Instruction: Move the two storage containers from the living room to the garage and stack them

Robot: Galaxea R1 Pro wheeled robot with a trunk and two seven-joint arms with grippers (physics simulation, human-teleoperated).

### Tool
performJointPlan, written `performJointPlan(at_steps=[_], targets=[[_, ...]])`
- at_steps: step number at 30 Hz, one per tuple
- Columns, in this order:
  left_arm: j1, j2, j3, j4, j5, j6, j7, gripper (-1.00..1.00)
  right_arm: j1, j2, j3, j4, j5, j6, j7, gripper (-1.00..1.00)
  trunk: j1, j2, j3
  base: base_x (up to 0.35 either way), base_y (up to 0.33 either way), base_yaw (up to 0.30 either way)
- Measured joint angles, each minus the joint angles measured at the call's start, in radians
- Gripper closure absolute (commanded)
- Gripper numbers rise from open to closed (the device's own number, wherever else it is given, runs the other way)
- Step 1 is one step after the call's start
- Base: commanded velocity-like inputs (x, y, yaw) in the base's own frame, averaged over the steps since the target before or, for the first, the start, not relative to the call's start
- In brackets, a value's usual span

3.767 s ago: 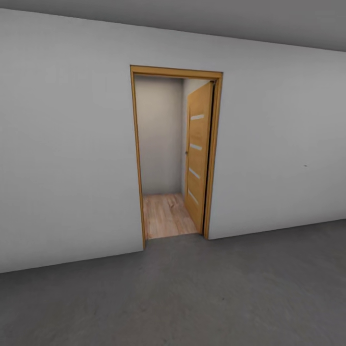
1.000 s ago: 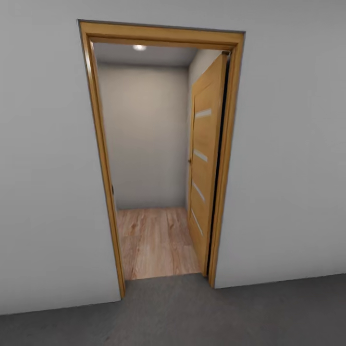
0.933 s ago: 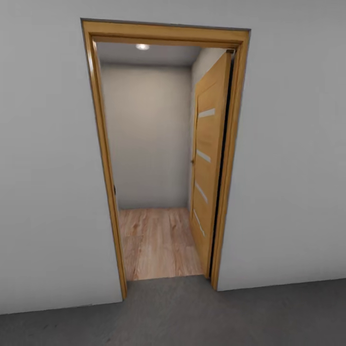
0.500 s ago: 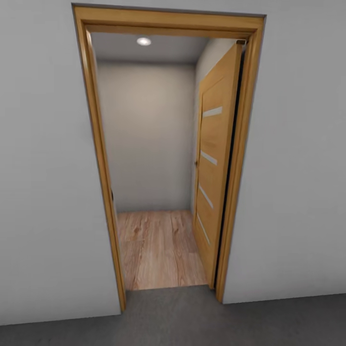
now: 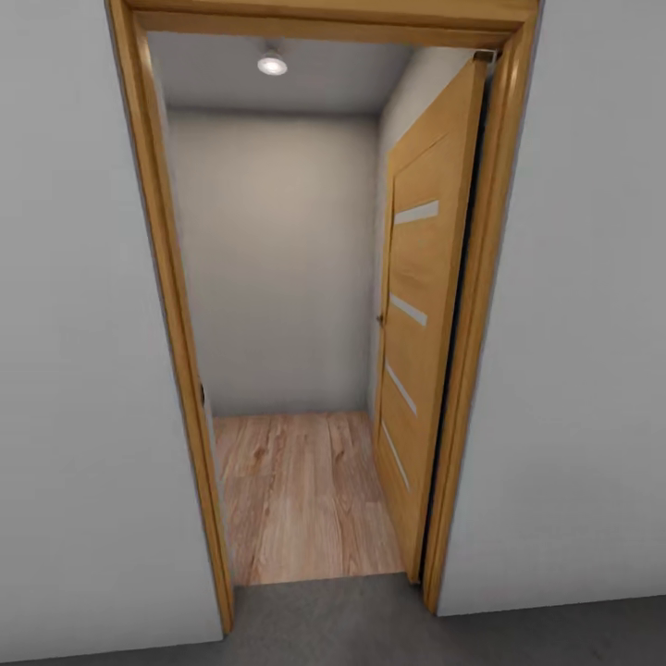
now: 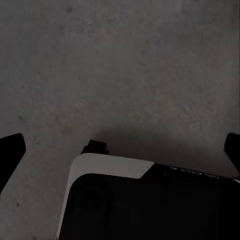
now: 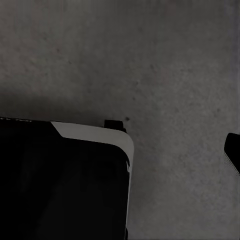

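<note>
Pale grey walls (image 5: 83, 324) frame a wood doorway (image 5: 166, 305) in the head view, its door (image 5: 425, 324) swung inward over light planks (image 5: 301, 499); a ceiling lamp (image 5: 272, 64) glows beyond; dark floor (image 5: 370, 629) lies at the threshold. Wrist views look down on that floor: left tool (image 6: 120, 150) spread wide, empty, above the robot's base (image 6: 145, 200); right tool shows one fingertip (image 7: 233, 150), so its state cannot be told.

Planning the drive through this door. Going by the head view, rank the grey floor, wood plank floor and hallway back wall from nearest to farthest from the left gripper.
1. Directly beneath the left gripper: grey floor.
2. Past the threshold: wood plank floor.
3. At the far end: back wall.
</note>
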Motion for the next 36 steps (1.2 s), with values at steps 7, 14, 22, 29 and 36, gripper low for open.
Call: performJointPlan(at_steps=[7, 14, 22, 29, 36], targets=[[0.0, 0.0, 0.0, 0.0, 0.0, 0.0, 0.0, -1.0, 0.0, 0.001, 0.0, 0.0, -0.003, 0.0, -0.001, -1.0, 0.0, 0.0, 0.0, 0.321, 0.0, 0.0], [0.0, 0.0, 0.0, 0.0, 0.0, 0.0, 0.0, -1.0, 0.0, 0.0, 0.0, 0.0, -0.002, 0.0, -0.001, -1.0, 0.0, 0.0, 0.0, 0.321, 0.0, 0.142], [0.0, 0.0, 0.0, 0.0, 0.0, 0.0, 0.0, -1.0, 0.0, 0.0, 0.0, 0.0, -0.002, 0.001, -0.001, -1.0, 0.0, 0.0, 0.0, 0.321, 0.0, 0.191], [0.0, 0.0, 0.0, 0.0, 0.0, 0.0, 0.0, -1.0, 0.0, 0.001, 0.0, 0.0, -0.002, 0.004, -0.001, -1.0, 0.0, 0.0, 0.0, 0.321, 0.0, 0.02], [0.0, 0.0, 0.0, 0.0, 0.0, 0.0, 0.0, -1.0, 0.0, -0.001, 0.001, -0.001, 0.0, 0.003, 0.0, -1.0, 0.0, 0.0, 0.0, 0.321, 0.0, 0.001]])
